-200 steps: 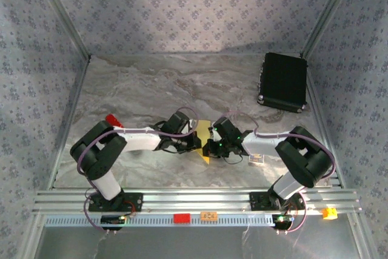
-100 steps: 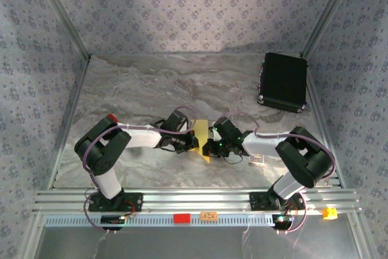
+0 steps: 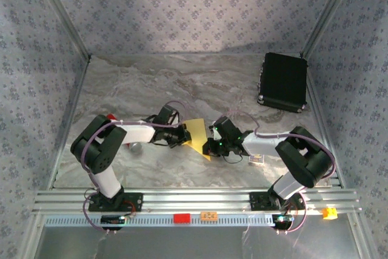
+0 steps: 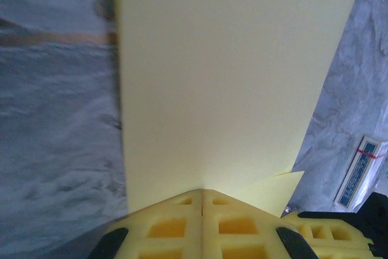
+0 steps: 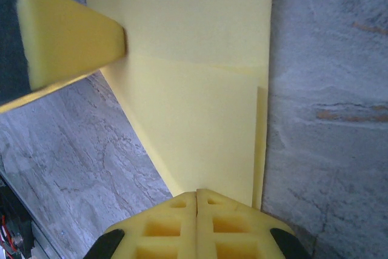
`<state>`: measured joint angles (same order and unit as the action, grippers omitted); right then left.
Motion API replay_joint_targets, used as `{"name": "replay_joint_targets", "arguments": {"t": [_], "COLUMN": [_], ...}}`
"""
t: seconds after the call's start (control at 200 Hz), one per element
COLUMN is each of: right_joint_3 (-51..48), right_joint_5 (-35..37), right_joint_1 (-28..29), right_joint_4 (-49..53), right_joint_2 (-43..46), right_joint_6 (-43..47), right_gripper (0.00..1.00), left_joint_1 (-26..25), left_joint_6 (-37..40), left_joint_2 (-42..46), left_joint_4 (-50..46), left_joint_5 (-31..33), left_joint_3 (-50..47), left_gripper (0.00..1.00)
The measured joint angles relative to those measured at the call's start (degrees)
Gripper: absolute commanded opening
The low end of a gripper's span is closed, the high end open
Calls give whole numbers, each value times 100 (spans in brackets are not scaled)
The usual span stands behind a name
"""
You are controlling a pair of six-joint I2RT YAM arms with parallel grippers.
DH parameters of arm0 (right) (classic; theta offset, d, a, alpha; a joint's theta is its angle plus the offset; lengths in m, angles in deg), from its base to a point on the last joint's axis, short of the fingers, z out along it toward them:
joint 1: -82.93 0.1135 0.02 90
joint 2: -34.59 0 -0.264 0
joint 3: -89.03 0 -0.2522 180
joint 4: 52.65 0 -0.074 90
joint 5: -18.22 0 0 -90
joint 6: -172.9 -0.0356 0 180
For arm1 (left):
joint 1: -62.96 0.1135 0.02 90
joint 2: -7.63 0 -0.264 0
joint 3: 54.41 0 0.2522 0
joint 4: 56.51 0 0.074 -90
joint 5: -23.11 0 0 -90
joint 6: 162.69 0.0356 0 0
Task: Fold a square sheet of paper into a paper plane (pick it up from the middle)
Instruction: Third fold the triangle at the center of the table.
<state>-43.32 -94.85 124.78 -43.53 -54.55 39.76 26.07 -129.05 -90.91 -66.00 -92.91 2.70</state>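
Observation:
The square sheet of paper (image 3: 197, 134) is yellow and folded into overlapping layers with a pointed lower end, broad rather than a slim paper plane. It lies at the table's middle between both grippers. My left gripper (image 3: 182, 137) is shut on its left edge; in the left wrist view the sheet (image 4: 230, 71) fans out from the closed jaw tips of the left gripper (image 4: 202, 192). My right gripper (image 3: 210, 145) is shut on the sheet's right lower part. In the right wrist view the creased layers (image 5: 200, 107) run out from the right gripper (image 5: 197, 193), and a left fingertip (image 5: 66, 34) pinches the far flap.
A black rectangular case (image 3: 283, 82) lies at the back right. A small printed card (image 3: 257, 160) sits just right of the right gripper, also seen as the card (image 4: 359, 171). A red-handled tool (image 3: 111, 117) lies behind the left arm. Patterned walls close three sides.
My left gripper has drawn back to the left with a paper flap in it, so the yellow sheet shows wider. The right arm has stayed put.

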Motion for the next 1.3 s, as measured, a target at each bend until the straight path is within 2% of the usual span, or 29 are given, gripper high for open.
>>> {"name": "replay_joint_targets", "arguments": {"t": [0.2, 0.37, 0.55, 0.84, 1.299], "right_joint_3": [-17, -26, -28, -74, -129], "right_joint_5": [0, -9, -11, -31, -35], "right_joint_1": [0, 0, -11, -22, -26], "right_joint_4": [-35, -39, -42, -125, -205], "right_joint_2": [0, 0, 0, 7, 22], "right_joint_6": [0, -2, -2, -105, -151], "right_gripper": [3, 3, 3, 3, 2], "left_joint_1": [170, 278, 155, -420, 7], "left_joint_6": [83, 186, 210, -131, -153], "left_joint_2": [197, 560, 929, 527, 243], "left_joint_4": [107, 125, 260, 916, 1543], "left_joint_5": [-2, 245, 295, 286, -118], "left_joint_3": [-258, -426, -431, -588, -964], "left_gripper": [3, 8, 8, 4, 4]}}
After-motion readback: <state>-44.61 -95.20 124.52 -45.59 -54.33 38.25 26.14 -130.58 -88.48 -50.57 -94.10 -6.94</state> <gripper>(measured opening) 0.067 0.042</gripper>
